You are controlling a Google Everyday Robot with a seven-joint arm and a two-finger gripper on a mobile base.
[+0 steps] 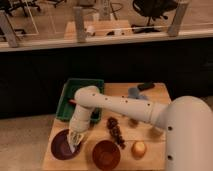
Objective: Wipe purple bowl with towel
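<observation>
The purple bowl lies shallow and round at the front left corner of the wooden table. My white arm reaches across from the right and bends down over it. The gripper hangs at the bowl's right rim, pointing down into it. A pale towel shows at the gripper's tip, touching the bowl's inner surface.
An orange-brown bowl sits just right of the purple one. A dark bunch of grapes and a yellowish fruit lie beside it. A green tray stands behind the arm. A blue-grey item and a dark object rest at the back right.
</observation>
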